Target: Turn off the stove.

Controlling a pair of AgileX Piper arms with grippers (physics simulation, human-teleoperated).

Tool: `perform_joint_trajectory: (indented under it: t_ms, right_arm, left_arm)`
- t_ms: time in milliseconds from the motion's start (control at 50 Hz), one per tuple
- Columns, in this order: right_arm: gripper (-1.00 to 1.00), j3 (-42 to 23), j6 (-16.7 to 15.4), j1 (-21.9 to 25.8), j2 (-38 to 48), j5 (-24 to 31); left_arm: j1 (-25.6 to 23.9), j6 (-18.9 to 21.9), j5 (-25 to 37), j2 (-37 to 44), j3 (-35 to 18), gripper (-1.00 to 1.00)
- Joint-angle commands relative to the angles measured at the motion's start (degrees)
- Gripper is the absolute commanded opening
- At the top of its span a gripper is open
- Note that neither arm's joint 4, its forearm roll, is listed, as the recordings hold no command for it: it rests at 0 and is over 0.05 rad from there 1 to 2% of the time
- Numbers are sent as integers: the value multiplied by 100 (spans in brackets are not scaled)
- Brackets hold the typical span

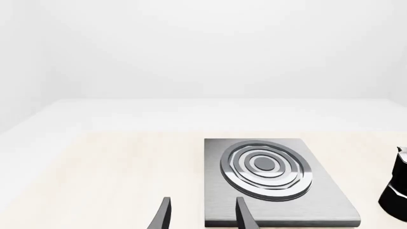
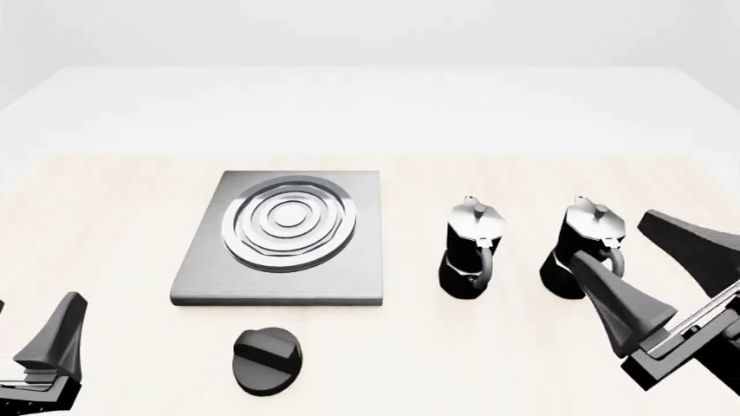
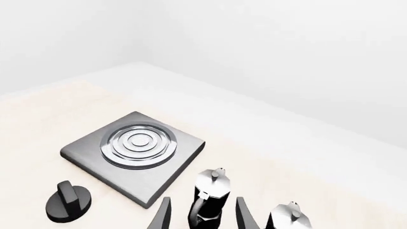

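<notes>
Grey metal, the stove (image 2: 283, 238) lies flat on the pale desk (image 2: 116, 217), left of centre, with its black knob (image 2: 269, 360) just in front of its near edge. Two moka pots (image 2: 474, 247) stand to its right. Both the left gripper (image 1: 202, 214) and the right gripper (image 2: 671, 277) hover with fingers spread, holding nothing.

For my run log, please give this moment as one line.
stove: untouched | knob: untouched | left gripper: open, empty | right gripper: open, empty, near moka pots
</notes>
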Motion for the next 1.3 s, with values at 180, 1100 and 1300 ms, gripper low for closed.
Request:
perform_joint_trajectory:
  t_ms: [180,1100,1300]
  right_arm:
    - [100,-755,-405,1139,1665,-32]
    - [100,-1515,-173,2306,4580,-581]
    - [100,-1669,-104,2653,5130,-887]
  left_arm:
    - [0,0,0,0,0,100]
    - [0,0,0,0,0,100]
    - [0,0,0,0,0,100]
